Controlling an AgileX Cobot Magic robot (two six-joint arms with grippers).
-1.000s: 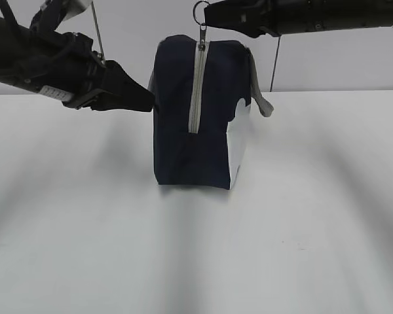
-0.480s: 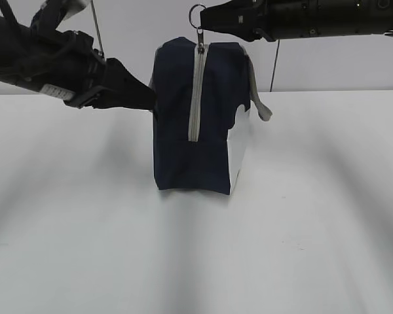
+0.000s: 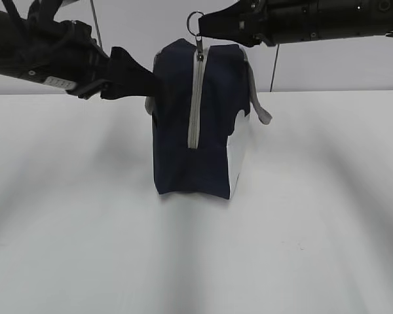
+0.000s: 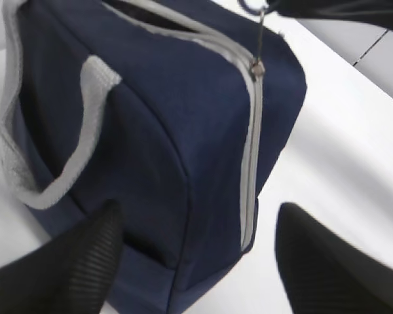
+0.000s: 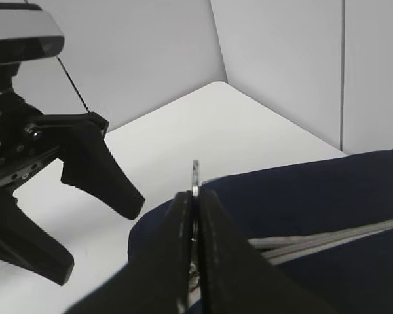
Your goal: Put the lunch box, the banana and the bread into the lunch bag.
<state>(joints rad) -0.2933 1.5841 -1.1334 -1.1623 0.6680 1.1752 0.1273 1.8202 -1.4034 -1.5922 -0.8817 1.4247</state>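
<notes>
The right claw is squeezed tight on the ring pull of the zipper. The ring sticks up just past its 2 fingers. Right under this claw is the top corner of the lunch bag, and the grey zipper runs from there down the front of the bag. It looks closed on that front side.

A little way off to the side of this claw is the left claw. It is beside the upper side of the bag, close to a grey strap handle. In its own camera its 2 fingers are wide apart, with the bag between them, so it is not pinching anything.

The step looks like working the zipper. To do it well, the right claw should pull straight along the zipper line, slow and even. The left claw should hold the bag so it does not tip or lift.

The lunch box, banana and bread are not in view.
</notes>
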